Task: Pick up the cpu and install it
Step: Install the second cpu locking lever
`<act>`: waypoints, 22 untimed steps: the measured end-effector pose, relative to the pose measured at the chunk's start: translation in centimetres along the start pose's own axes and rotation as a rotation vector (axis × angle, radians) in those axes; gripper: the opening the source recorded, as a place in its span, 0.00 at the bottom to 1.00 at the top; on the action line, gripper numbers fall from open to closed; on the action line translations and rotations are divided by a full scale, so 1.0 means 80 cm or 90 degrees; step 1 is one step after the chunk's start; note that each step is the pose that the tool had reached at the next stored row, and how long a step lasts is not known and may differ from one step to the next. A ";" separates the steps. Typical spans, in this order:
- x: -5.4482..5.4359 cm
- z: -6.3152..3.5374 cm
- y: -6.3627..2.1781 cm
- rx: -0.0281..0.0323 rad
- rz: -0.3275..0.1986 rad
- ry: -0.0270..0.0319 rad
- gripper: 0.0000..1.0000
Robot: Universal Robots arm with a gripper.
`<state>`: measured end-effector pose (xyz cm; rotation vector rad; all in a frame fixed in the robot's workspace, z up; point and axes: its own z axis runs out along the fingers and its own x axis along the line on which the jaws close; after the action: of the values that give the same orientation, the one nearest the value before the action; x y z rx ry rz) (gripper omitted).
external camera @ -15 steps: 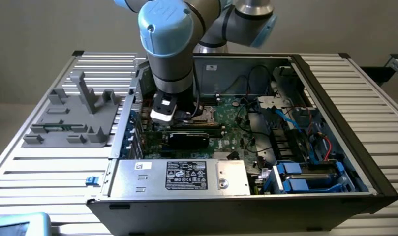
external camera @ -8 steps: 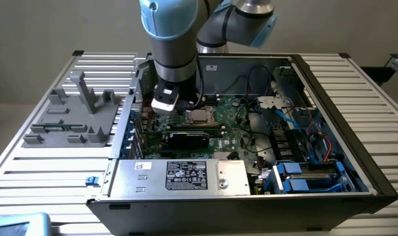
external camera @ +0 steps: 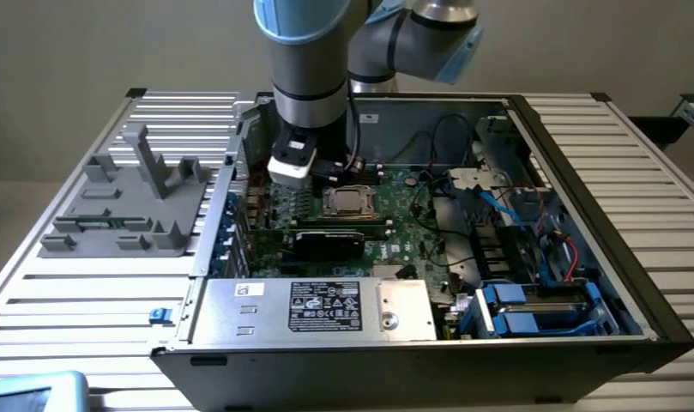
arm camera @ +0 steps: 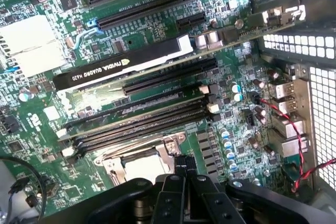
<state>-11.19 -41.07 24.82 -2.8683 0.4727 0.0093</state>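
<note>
- At the exterior view's left, a grey fixture block (external camera: 123,202) stands on the slatted table (external camera: 83,296), just beside the open computer case (external camera: 576,172). I can make out no chip on it.
- Next along, the arm (external camera: 306,60) reaches down into the case. Its gripper (external camera: 316,176) hangs low over the motherboard (external camera: 410,236), at the socket's edge on the exterior view's left.
- From the wrist view, the gripper (arm camera: 185,167) has its black fingers pressed together with nothing pinched between them. The tips sit just beside the socket's metal frame (arm camera: 113,165).
- Inside that frame lies a pale, shiny square that I take to be the cpu (external camera: 347,202), also seen from the wrist (arm camera: 137,169). It appears flat in the socket rather than carried.
- My judgement is that the pick and the placing are done and the work is at the seating end of the install. Whether the chip is fully home or the frame is latched, I cannot tell.
- Any move from here calls for care. The fingertips are close to the frame and near the long memory slots (arm camera: 142,121), so a sideways slip could scrape the board or nudge the chip.
- Nearer the camera than the socket, in the exterior view, sits the black graphics card (external camera: 329,240), labelled in the wrist view (arm camera: 121,64).
- Further towards the exterior view's right run loose cables (external camera: 496,210), well apart from the gripper.
- At the case's near right corner are blue drive brackets (external camera: 518,309), clear of the work.
</note>
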 end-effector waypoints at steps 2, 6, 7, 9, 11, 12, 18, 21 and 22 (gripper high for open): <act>-0.002 0.002 -0.007 -0.0105 0.000 0.0036 0.11; -0.007 0.005 -0.019 -0.0391 -0.001 0.0131 0.11; -0.008 0.006 -0.022 -0.0469 -0.002 0.0158 0.11; -0.009 0.006 -0.027 -0.0648 -0.002 0.0218 0.11; -0.010 0.006 -0.030 -0.0831 -0.003 0.0280 0.11; -0.011 0.004 -0.033 -0.0911 -0.003 0.0306 0.11; 0.000 -0.010 -0.045 -0.1031 -0.003 0.0346 0.11; 0.014 -0.014 -0.051 -0.1031 -0.004 0.0346 0.11; 0.018 -0.015 -0.053 -0.1032 -0.003 0.0346 0.11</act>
<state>-8.49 -37.90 26.88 -3.0353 0.4960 -0.0328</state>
